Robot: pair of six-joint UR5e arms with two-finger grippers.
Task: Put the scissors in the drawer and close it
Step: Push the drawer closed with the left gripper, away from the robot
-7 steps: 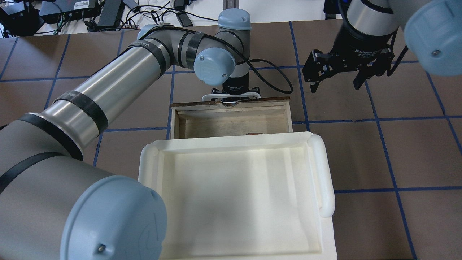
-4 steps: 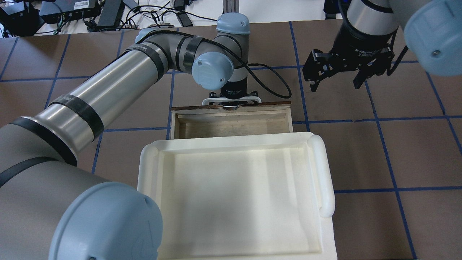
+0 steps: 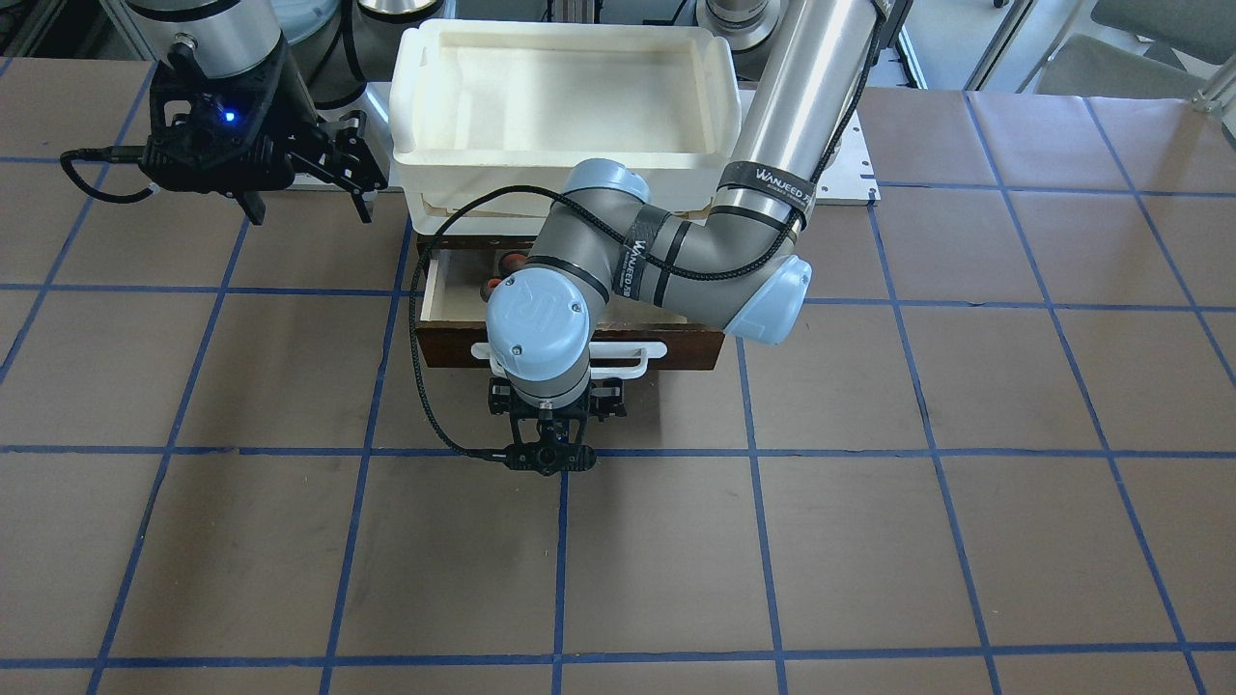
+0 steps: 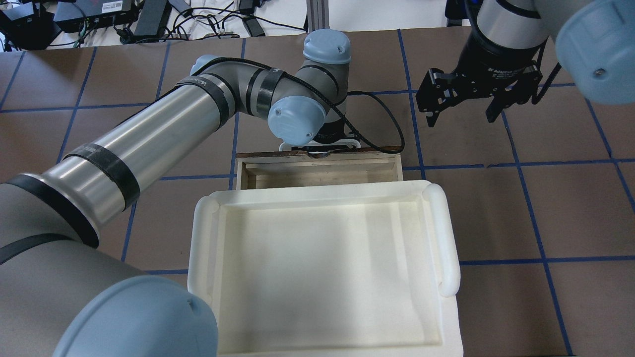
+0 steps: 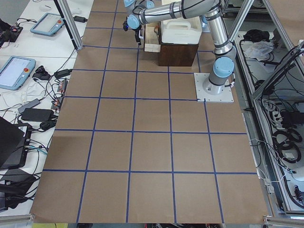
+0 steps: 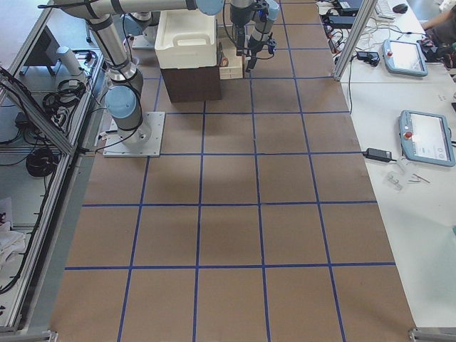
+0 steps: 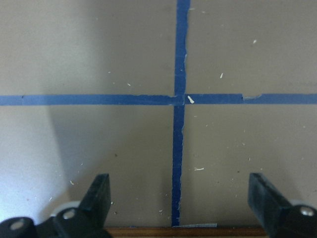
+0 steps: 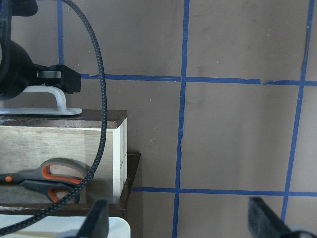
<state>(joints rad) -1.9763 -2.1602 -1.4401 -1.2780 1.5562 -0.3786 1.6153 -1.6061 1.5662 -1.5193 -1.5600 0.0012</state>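
The drawer (image 4: 317, 174) stands partly open from the dark cabinet under the white tray; its dark front (image 3: 681, 347) carries a white bar handle (image 3: 642, 364). The scissors (image 8: 47, 178), grey with orange-lined loops, lie inside the drawer near its right wall; orange bits of them show in the front-facing view (image 3: 502, 273), and the tray hides them overhead. My left gripper (image 3: 552, 410) points down just outside the drawer front at the handle, jaws open, and holds nothing (image 7: 181, 198). My right gripper (image 4: 464, 106) hangs open and empty, to the right of and beyond the drawer.
A large empty white tray (image 4: 446, 238) sits on top of the cabinet and overhangs the drawer's rear part. A black cable (image 8: 99, 99) loops from the left wrist over the drawer's corner. The brown table with blue tape lines (image 4: 545, 198) surrounds the cabinet.
The drawer has slid inward under the tray, with my left gripper moving toward the cabinet at its front. The scissor handle seen overhead before is now hidden. The right gripper has not moved.
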